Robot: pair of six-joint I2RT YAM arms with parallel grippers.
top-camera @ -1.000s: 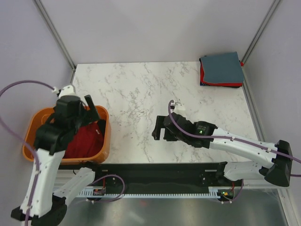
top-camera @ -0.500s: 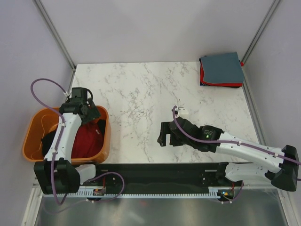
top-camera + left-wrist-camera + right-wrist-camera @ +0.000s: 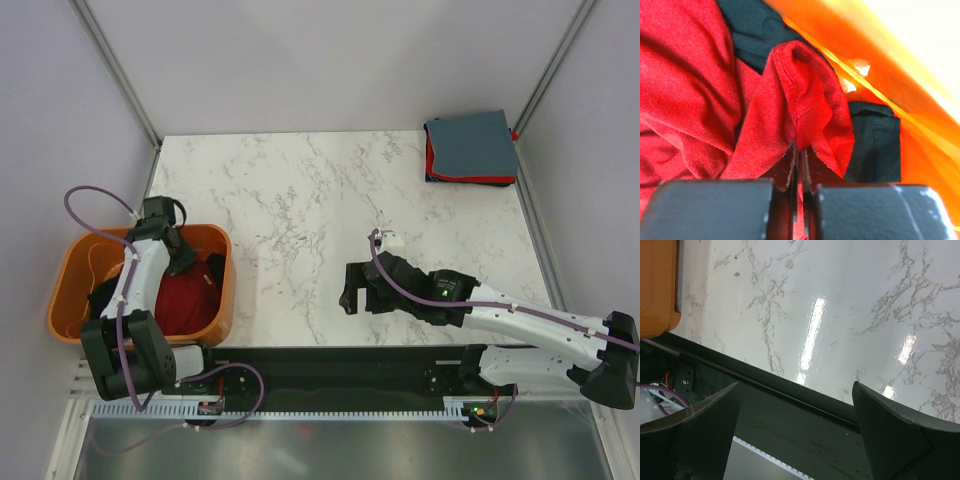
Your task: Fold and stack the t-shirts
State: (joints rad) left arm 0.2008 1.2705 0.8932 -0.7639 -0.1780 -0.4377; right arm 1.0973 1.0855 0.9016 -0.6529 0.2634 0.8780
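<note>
Basket (image 3: 62, 295): red shirt (image 3: 185, 300), black shirt (image 3: 872, 145); left gripper (image 3: 799, 155) clamps red shirt; right gripper (image 3: 796, 387) spread.

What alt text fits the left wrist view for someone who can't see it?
The left jaws are shut on a fold of the dark red t-shirt, inside the orange basket, with a black t-shirt behind it.

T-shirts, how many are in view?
4: dark red shirt and black shirt in the basket; grey-blue shirt on folded red shirt, far right corner. More may be hidden.
</note>
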